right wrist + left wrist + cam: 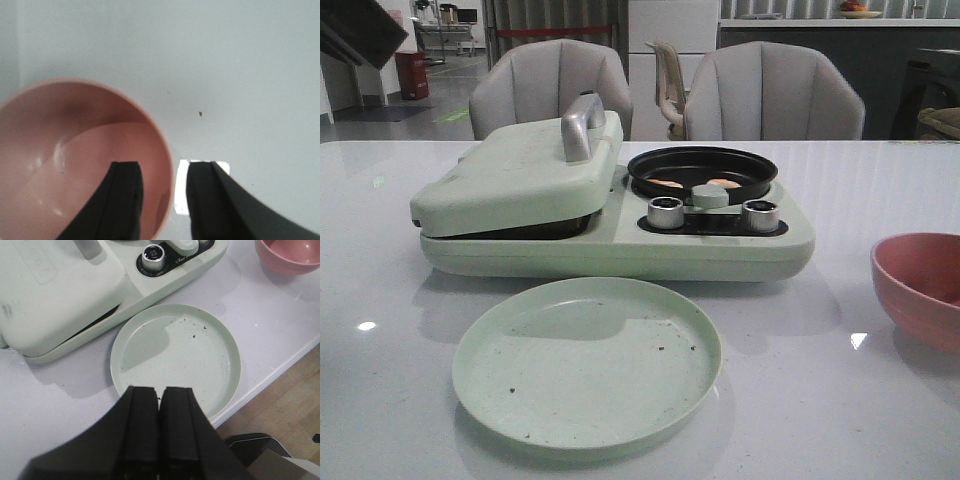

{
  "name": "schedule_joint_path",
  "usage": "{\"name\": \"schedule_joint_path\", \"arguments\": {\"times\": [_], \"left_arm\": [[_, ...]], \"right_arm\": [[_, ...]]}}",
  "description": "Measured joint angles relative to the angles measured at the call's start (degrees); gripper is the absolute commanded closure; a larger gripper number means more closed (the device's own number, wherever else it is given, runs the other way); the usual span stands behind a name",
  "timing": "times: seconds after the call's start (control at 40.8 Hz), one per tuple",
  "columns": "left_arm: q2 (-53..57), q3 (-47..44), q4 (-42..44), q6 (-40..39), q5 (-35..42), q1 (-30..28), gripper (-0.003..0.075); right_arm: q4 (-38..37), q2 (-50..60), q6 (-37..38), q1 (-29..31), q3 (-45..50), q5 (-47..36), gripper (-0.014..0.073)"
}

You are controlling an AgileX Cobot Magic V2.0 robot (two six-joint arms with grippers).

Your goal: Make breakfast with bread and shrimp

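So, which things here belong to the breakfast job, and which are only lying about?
For the job:
- shrimp in the black pan
- green breakfast maker, lid down
- green plate, empty apart from crumbs
- bread: not visible

Lying about:
- pink bowl, looks empty
- chairs behind the table

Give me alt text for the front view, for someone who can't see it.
A pale green breakfast maker sits on a white table, lid nearly shut, with shrimp in its small black pan. An empty green plate lies before it; a pink bowl sits right.
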State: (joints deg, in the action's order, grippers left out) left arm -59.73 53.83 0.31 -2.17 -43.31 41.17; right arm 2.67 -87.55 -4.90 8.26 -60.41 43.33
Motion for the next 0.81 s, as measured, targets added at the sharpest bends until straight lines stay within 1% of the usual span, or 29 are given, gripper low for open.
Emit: {"name": "schedule_joint_path", "arguments": {"times": [0.147, 0.27, 0.441, 0.809], "left_arm": [[0.00, 0.00, 0.00, 0.00, 0.00, 0.00, 0.0620], [0.00, 0.00, 0.00, 0.00, 0.00, 0.00, 0.0620], [0.00, 0.00, 0.00, 0.00, 0.00, 0.00, 0.0620], [0.00, 0.00, 0.00, 0.00, 0.00, 0.00, 0.0620]], "right_arm": [[0.00, 7.88, -0.12, -2.92, -0.08, 1.64, 0.0235], [0.10, 14.53, -0.12, -6.69, 0.16, 3.33, 0.0235], [0.47, 24.62, -0.12, -11.47, 3.09, 5.38, 0.0235], [0.84, 43.39, -0.12, -11.99, 16.70, 9.04, 0.0235]]}}
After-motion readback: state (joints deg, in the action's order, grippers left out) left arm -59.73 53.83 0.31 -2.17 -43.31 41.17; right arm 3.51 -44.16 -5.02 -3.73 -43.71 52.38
